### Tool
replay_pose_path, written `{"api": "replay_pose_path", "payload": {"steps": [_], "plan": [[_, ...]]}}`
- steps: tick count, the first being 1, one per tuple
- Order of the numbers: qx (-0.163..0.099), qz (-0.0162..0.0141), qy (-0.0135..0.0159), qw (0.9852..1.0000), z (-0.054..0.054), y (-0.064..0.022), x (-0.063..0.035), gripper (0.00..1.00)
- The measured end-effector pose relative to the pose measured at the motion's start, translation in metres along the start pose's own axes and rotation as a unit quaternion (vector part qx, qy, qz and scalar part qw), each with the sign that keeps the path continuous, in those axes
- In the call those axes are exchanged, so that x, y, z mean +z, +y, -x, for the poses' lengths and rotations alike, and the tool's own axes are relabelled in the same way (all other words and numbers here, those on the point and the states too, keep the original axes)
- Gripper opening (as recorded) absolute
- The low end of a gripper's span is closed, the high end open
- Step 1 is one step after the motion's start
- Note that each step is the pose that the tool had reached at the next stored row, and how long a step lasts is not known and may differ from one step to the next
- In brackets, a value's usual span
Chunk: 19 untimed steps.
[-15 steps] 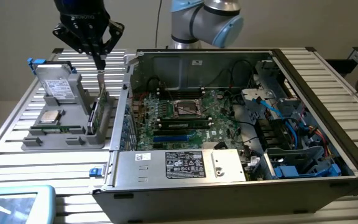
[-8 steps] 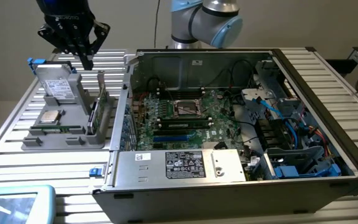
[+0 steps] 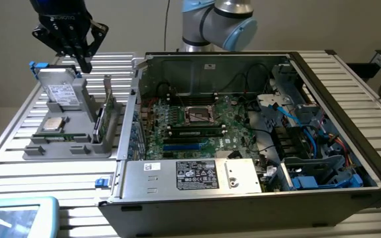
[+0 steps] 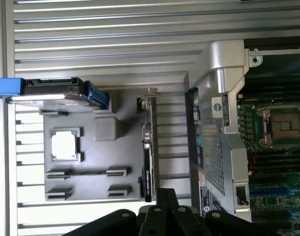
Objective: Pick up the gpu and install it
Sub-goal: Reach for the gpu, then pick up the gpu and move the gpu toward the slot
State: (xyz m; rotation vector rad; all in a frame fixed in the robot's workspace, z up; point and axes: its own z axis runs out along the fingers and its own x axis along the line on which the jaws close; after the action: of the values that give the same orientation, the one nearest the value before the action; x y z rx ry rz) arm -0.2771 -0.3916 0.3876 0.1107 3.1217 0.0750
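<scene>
The robot's hand (image 3: 85, 65), closed and empty, hangs above a grey parts tray (image 3: 48, 149) on the slatted desk (image 3: 15, 166), at the exterior view's left. The gpu (image 3: 105, 111) stands on edge in the tray, just beside the open computer case (image 3: 243, 210).

The open computer case (image 3: 243, 213) and grey parts holder (image 3: 51, 151) are seen obliquely from above in the exterior view (at some distance). Both are viewed straight down, nearer, from the wrist
</scene>
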Motion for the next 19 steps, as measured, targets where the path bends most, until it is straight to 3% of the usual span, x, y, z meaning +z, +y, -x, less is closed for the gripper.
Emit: {"api": "replay_pose_path", "payload": {"steps": [2,19], "plan": [[0.000,0.0001,0.0000,1.0000,-0.0046,0.0000,0.0003,0.11],[0.000,0.0000,0.0000,1.0000,-0.0048,0.0002,0.0003,0.12]]}}
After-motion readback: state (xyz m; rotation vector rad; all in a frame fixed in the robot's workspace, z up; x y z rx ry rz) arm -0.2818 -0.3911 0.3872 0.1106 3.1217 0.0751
